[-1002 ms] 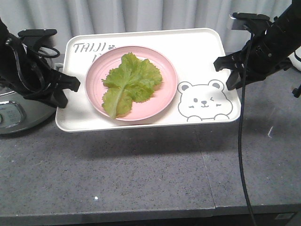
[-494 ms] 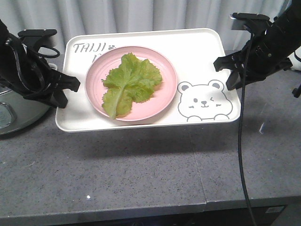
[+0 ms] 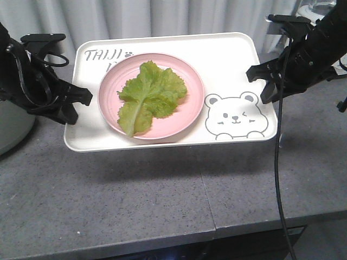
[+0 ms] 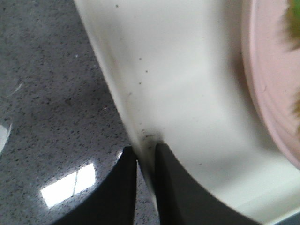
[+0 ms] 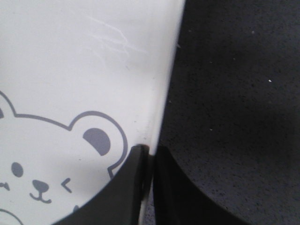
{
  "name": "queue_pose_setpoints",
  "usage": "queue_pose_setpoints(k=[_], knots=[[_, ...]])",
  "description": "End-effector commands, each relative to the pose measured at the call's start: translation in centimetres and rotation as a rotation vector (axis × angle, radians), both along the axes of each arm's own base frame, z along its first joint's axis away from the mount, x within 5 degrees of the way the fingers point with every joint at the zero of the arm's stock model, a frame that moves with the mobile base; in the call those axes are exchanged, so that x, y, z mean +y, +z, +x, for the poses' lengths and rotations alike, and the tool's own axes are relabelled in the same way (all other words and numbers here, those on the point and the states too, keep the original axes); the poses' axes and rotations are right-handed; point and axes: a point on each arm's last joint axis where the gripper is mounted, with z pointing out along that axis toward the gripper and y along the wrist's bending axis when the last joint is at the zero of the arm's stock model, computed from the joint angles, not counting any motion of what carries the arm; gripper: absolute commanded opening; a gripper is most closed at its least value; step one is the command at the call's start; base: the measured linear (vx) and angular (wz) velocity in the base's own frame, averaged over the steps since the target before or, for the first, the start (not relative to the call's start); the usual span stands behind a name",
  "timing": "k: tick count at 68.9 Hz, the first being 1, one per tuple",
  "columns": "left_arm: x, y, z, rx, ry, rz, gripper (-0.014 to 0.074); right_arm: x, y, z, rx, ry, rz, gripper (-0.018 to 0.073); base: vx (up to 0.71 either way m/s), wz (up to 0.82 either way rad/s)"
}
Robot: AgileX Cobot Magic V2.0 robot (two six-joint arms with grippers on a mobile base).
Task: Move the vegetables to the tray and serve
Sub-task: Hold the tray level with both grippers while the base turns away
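The cream tray (image 3: 233, 59) with the bear drawing hangs above the grey counter, casting a shadow below it. On it sits a round pink plate (image 3: 192, 111) holding the vegetables, one green lettuce leaf (image 3: 149, 95). My left gripper (image 3: 73, 105) is shut on the tray's left rim (image 4: 140, 136), one finger inside and one outside. At the opposite side my right gripper (image 3: 265, 81) is shut on the right rim (image 5: 157, 122) beside the bear's ear. The plate's edge (image 4: 265, 79) shows in the left wrist view.
The grey speckled counter (image 3: 135, 195) runs under the tray, with its front edge (image 3: 162, 244) near the bottom. A grey appliance (image 3: 11, 127) is partly visible at the far left. Pale curtains (image 3: 152, 16) hang behind. A black cable (image 3: 277, 179) dangles from the right arm.
The counter, its seam and the appliance have slid left and up in the front view. The tray, plate and both grippers keep the same place in the frame.
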Motion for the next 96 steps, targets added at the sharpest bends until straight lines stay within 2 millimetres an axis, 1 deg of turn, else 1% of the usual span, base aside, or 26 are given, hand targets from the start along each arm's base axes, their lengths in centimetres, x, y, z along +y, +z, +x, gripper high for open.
queue_pose_setpoints(k=[1,96], knots=[[-1.23,3.0,-1.08,-0.112,-0.042,-0.113,-0.0006,0.93,2.96,-1.64,-0.058,0.046,0.084,-0.0005,0.01,-0.24],[-1.23,3.0,-1.08,-0.112,-0.042,-0.113,-0.0006,0.93,2.96,-1.64,-0.058,0.046,0.084,-0.0005,-0.01,-0.31]])
